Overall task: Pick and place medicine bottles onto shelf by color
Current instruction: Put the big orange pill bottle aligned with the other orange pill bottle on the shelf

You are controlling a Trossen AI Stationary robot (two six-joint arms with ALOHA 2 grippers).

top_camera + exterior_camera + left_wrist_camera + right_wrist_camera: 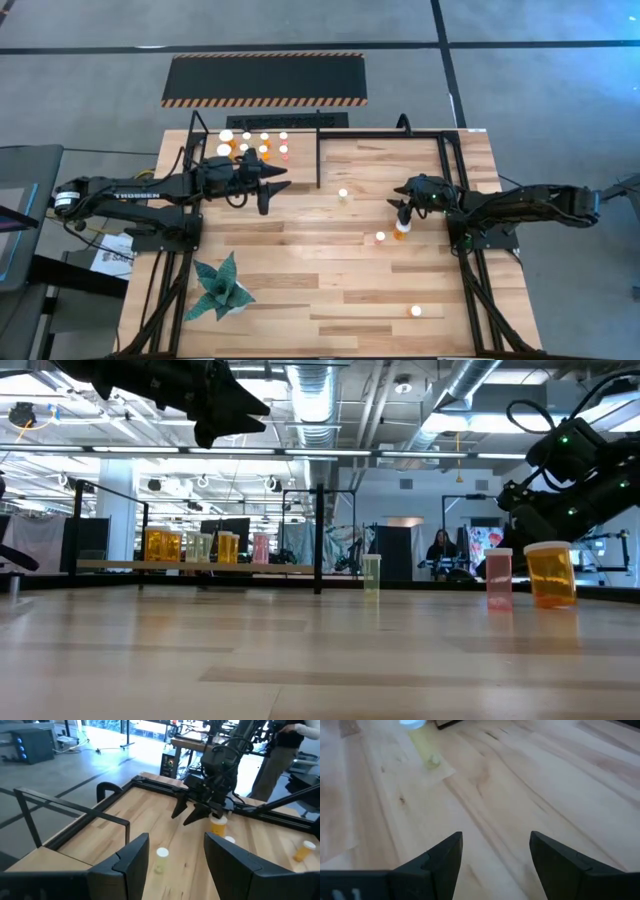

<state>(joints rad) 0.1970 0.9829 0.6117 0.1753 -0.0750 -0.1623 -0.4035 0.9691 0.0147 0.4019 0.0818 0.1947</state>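
— Where does it all stand?

— On the surface (330,270), the shelf (215,160) at the far left corner carries a cluster of medicine bottles (250,143). Four stand loose; the orange bottle (401,231) is just beside the right gripper (402,205), whose fingers are spread and empty.

— And the left gripper (268,187)?

— Raised near the shelf, spread, holding nothing.

— So, the pick?

— I'd drop the right one squarely astride the body, below the cap, then close gently; it looks tippy.
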